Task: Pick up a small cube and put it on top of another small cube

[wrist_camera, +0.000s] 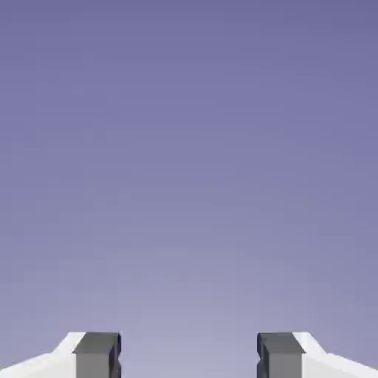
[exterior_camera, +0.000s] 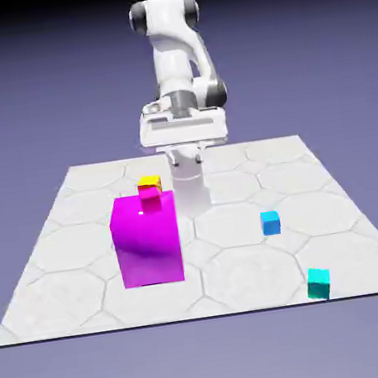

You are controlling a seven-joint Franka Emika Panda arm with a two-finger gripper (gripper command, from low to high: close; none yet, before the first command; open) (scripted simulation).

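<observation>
The small teal cube (exterior_camera: 319, 283) lies near the table's front edge at the exterior view's right. The small sky-blue cube (exterior_camera: 271, 222) sits on the table further back and a little to the left of it. My gripper (exterior_camera: 183, 132) hangs high above the table's far side, well away from both cubes. In the hand view the gripper (wrist_camera: 188, 356) is open. Its two grey fingertips (wrist_camera: 97, 354) stand wide apart, and only the plain backdrop shows between them. Neither cube appears in the hand view.
A large magenta block (exterior_camera: 147, 239) stands left of the table's middle. A small yellow cube (exterior_camera: 149, 182) and a small magenta cube (exterior_camera: 151, 198) show at its top far edge. The grey table (exterior_camera: 85, 266) has a hexagon pattern.
</observation>
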